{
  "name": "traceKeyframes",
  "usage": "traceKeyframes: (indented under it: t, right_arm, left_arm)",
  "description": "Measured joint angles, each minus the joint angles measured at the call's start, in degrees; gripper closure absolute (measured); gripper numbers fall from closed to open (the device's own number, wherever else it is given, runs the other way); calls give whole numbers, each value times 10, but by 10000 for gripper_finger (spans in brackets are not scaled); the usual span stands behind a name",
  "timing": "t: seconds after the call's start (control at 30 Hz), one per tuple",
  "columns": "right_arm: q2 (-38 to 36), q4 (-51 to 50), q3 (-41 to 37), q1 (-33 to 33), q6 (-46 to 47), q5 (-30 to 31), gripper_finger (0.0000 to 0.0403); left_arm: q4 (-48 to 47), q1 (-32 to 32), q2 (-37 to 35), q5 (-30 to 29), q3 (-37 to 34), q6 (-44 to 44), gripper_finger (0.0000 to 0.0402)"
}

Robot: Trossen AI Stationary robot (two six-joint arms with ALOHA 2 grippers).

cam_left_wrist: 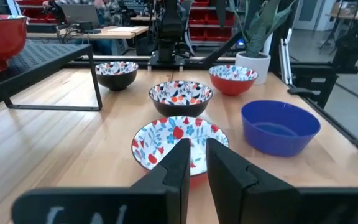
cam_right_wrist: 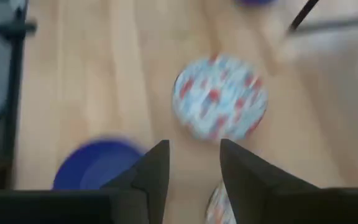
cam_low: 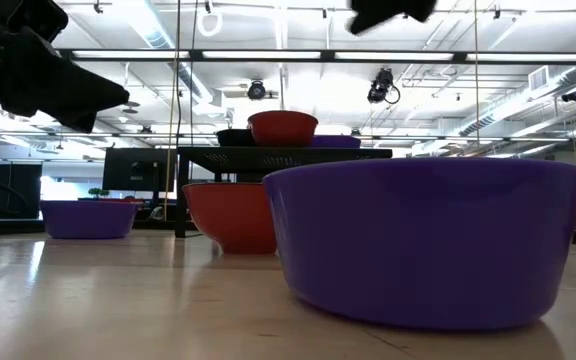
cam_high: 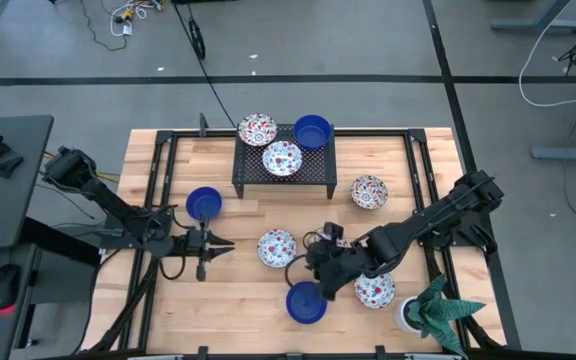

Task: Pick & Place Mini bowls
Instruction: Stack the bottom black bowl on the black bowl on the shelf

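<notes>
Three mini bowls sit on a black mesh rack (cam_high: pixel 245 172): two floral (cam_high: pixel 258 128) (cam_high: pixel 282 158) and one blue (cam_high: pixel 312 131). On the table stand floral bowls (cam_high: pixel 276 247) (cam_high: pixel 369 192) (cam_high: pixel 375 290) and blue bowls (cam_high: pixel 204 204) (cam_high: pixel 306 302). Another floral bowl (cam_left_wrist: pixel 180 96) stands under my right arm. My right gripper (cam_right_wrist: pixel 194 155) is open, above the table between the floral bowl (cam_right_wrist: pixel 219 96) and the blue bowl (cam_right_wrist: pixel 98 165). My left gripper (cam_left_wrist: pixel 198 155) hovers left of the floral bowl (cam_left_wrist: pixel 179 137), its fingers a narrow gap apart, empty.
A white pot with a green plant (cam_high: pixel 423 312) stands at the near right corner. The rack takes up the far middle of the table. Black frame rails (cam_high: pixel 168 180) run along the left and right sides. In the low view the blue bowl (cam_low: pixel 428 240) fills the foreground.
</notes>
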Motion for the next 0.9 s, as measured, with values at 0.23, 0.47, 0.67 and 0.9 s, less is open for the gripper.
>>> traceKeyframes:
  t: [0.23, 0.47, 0.67, 0.9]
  right_arm:
    - [1, -33, -72, 0, 1, -73, 270]
    - [1, 90, -175, 1, -26, -78, 280]
    - [1, 118, -213, 1, -29, -46, 288]
    - [1, 134, -223, 1, -33, -46, 298]
  left_arm:
    - [-10, 0, 0, 0, 0, 0, 346]
    - [-10, 0, 0, 0, 0, 0, 346]
    - [-10, 0, 0, 0, 0, 0, 346]
    - [-9, 0, 0, 0, 0, -2, 346]
